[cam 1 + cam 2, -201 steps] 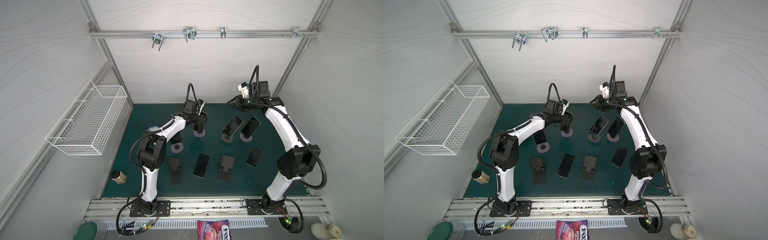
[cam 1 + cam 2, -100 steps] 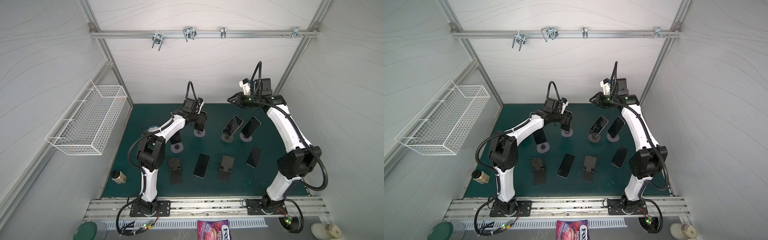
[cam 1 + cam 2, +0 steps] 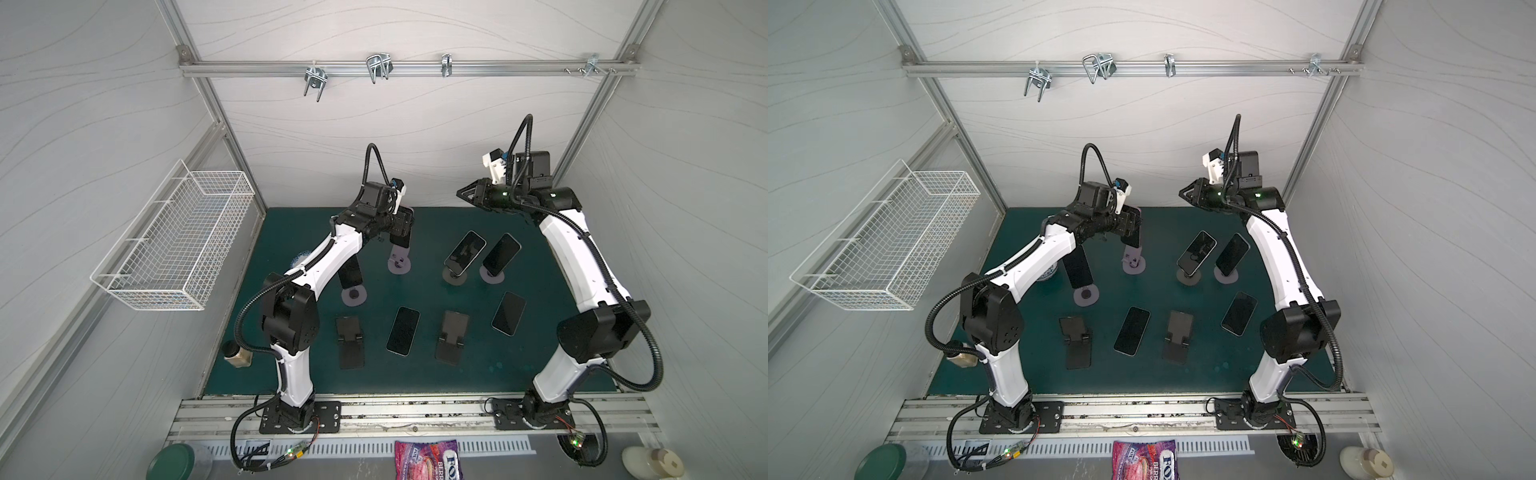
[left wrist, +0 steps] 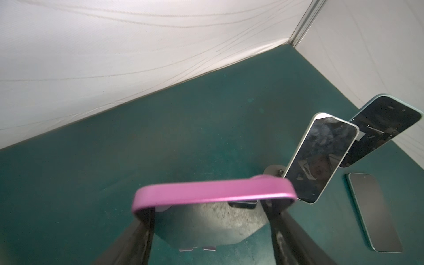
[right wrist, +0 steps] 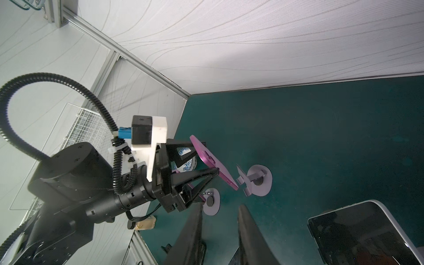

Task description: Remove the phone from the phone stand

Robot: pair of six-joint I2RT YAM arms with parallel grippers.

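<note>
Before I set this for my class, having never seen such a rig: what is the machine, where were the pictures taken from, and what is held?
Two robot arms stand at a green mat. Two pictures look down from overhead, side by side; the other two come from a camera on each arm's wrist. On the mat are phones propped on stands, phones lying flat and folded stands. The left tool grips a pink phone by its sides, just above its round-based stand. The right tool, raised, holds nothing.
</note>
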